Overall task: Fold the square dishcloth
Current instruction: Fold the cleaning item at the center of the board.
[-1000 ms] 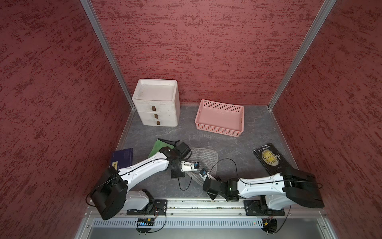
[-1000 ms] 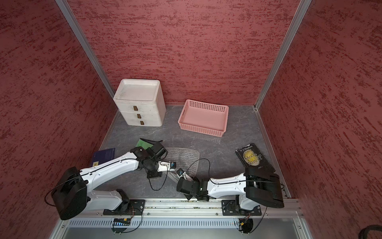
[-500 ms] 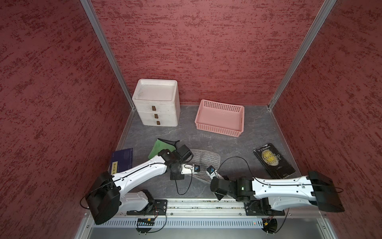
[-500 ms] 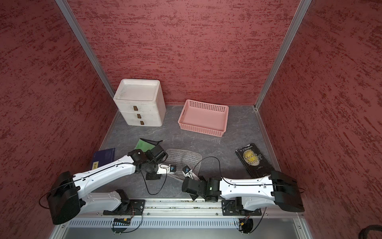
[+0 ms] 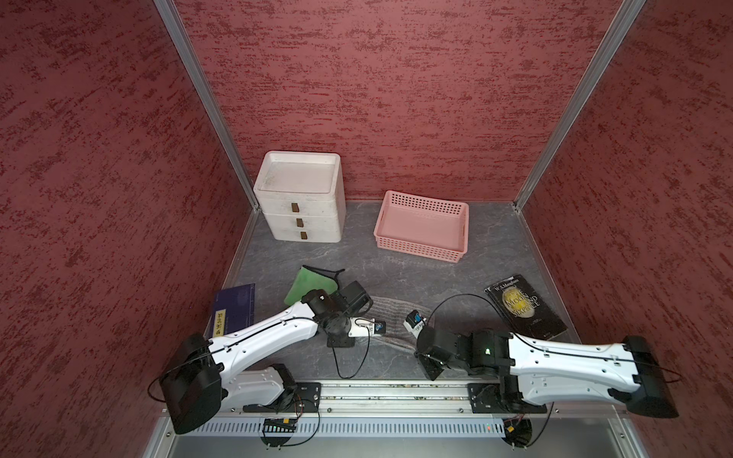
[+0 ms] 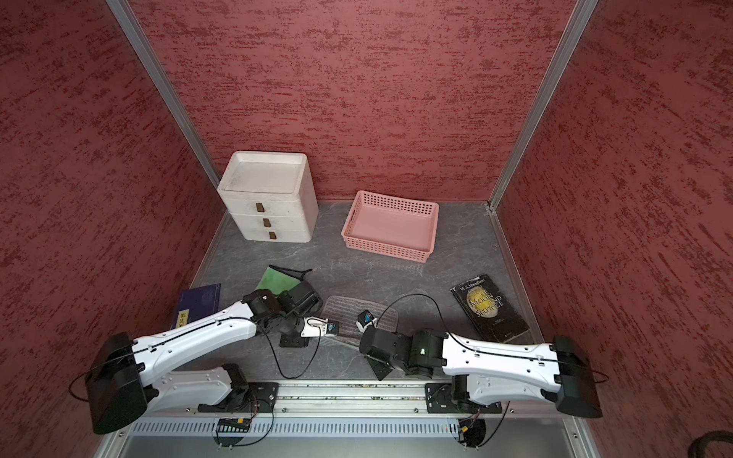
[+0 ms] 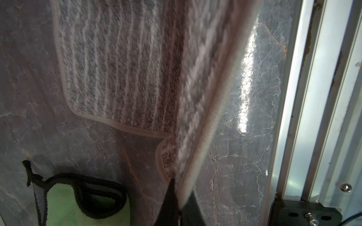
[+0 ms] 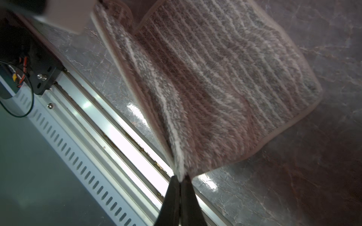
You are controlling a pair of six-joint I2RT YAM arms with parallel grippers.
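Observation:
The square dishcloth (image 5: 390, 313) (image 6: 349, 309) is grey-brown with pale stripes and a plain hem, and lies on the grey table between my two arms. Its near edge is lifted off the table. My left gripper (image 7: 179, 195) (image 5: 378, 327) (image 6: 332, 328) is shut on the near left corner of the dishcloth (image 7: 125, 68). My right gripper (image 8: 180, 178) (image 5: 412, 319) (image 6: 365, 318) is shut on the near right corner of the dishcloth (image 8: 225, 64). The far half stays flat on the table.
A white drawer unit (image 5: 301, 198) and a pink basket (image 5: 422, 228) stand at the back. A green cloth (image 5: 311, 283) with black trim lies just behind the left wrist. A blue book (image 5: 234, 309) lies far left, a black book (image 5: 523, 311) right. The metal rail (image 5: 377, 390) runs along the front.
The right gripper has shut on the dishcloth's corner and moved right and slightly back, its arm stretching out low to the right. The left gripper has barely moved.

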